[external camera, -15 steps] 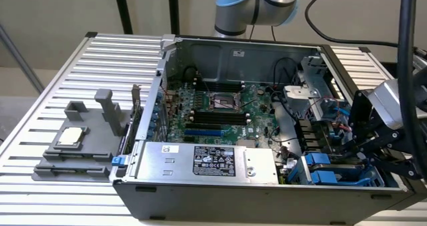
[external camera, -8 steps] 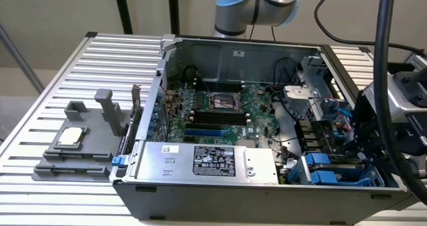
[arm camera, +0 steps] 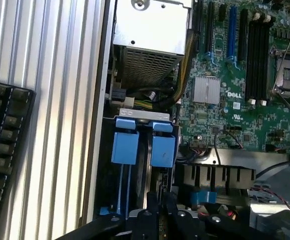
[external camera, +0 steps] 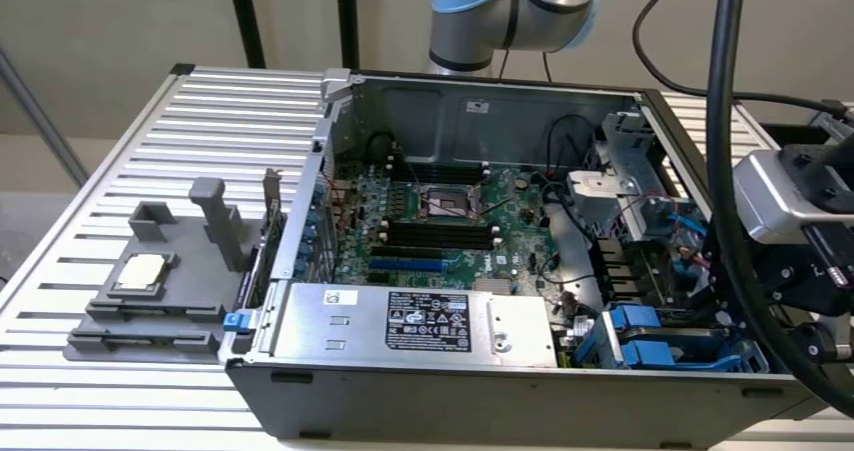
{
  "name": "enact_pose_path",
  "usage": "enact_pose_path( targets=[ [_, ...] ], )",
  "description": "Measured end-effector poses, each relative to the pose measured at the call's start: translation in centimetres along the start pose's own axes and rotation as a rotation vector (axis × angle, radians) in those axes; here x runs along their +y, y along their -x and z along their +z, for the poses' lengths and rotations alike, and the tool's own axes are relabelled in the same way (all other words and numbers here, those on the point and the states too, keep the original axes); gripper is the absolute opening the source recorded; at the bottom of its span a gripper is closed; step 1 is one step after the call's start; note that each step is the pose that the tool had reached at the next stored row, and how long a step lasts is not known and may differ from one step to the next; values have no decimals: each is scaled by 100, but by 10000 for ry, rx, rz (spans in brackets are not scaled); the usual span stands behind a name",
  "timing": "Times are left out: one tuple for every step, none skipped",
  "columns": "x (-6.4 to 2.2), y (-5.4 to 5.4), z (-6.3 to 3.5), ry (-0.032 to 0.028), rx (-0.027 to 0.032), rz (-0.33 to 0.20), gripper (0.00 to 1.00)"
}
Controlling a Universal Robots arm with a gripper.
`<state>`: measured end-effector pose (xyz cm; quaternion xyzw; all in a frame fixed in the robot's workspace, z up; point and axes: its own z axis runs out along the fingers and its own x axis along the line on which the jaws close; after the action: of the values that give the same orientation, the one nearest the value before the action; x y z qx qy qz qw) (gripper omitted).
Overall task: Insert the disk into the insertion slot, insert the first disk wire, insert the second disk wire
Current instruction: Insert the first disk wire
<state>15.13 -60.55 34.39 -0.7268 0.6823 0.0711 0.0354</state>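
Open grey tower computer case point(external camera: 534, 396) lies on its side on the slatted aluminium bench point(external camera: 200, 121), at the centre of the exterior view. The grey-blue plastic insertion slot point(external camera: 661, 341) sits in the case corner at the exterior view's lower right. It is just beside the silver power-supply box with black label point(external camera: 427, 321).

Wrist view: two bright blue tabs point(arm camera: 124, 146) stand side by side at the mouth of the insertion slot. Thin blue rails point(arm camera: 124, 185) run from the tab nearer the case wall down into the bay. I cannot make out the silver body of the disk, nor tell whether these blue parts are its carrier frame.

The hand point(arm camera: 161, 202) has its black fingers point(arm camera: 152, 207) drawn together. It hangs over the insertion slot just past the blue tabs; contact cannot be judged.

The green motherboard point(arm camera: 245, 100) lies beside the slot. A black keyboard point(arm camera: 4, 150) rests on the bench outside the case wall. The grey stand with a chip point(external camera: 147, 281) is at the exterior view's left, well apart from the slot.
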Motion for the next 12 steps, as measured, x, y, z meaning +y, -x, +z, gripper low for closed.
enact_pose_path(
  targets=[
    [0, 1, 1, -4, 6, 35, 16],
    [0, 0, 0, -12, 8, 83, 16],
    [1, 0, 0, -20, 8, 141, 16],
    [2, 1, -1, -29, 7, 199, 16],
    [5, 2, 0, -38, 3, 254, 16],
    [9, 3, 1, -44, 1, 301, 16],
    [13, 5, 1, -48, 0, 331, 16],
    [19, 9, 2, -51, 5, 348, 16],
    [25, 14, 4, -53, 9, 360, 16],
    [31, 22, 6, -54, 18, 368, 16],
    [34, 35, 7, -55, 28, 372, 16],
    [37, 47, 10, -55, 35, 376, 16]
  ],
)
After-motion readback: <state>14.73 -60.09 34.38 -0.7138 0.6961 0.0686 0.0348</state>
